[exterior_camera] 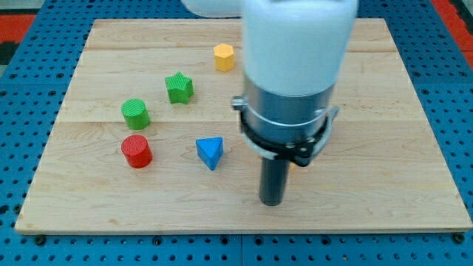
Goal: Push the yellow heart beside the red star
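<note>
My tip (272,202) rests on the wooden board (384,185) at the lower middle, to the right of a blue triangular block (211,152). A small yellow sliver (293,165) shows just right of the rod, under the arm's collar; its shape cannot be made out. No red star shows; the arm's white body hides the board's upper middle.
A yellow hexagonal block (224,56) lies near the view's top. A green star (179,87), a green cylinder (136,113) and a red cylinder (137,151) lie at the left. A blue pegboard (22,89) surrounds the board.
</note>
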Action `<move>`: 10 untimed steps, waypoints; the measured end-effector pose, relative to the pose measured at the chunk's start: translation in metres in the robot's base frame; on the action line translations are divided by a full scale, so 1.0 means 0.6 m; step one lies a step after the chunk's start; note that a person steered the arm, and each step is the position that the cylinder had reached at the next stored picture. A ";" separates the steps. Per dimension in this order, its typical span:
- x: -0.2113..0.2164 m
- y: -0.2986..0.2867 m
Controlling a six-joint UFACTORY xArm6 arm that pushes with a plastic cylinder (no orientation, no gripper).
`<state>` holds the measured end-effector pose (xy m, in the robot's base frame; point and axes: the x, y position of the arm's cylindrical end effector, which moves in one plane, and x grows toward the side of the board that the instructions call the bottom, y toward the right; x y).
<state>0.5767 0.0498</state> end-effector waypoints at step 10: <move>-0.004 0.211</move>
<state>0.5745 0.1761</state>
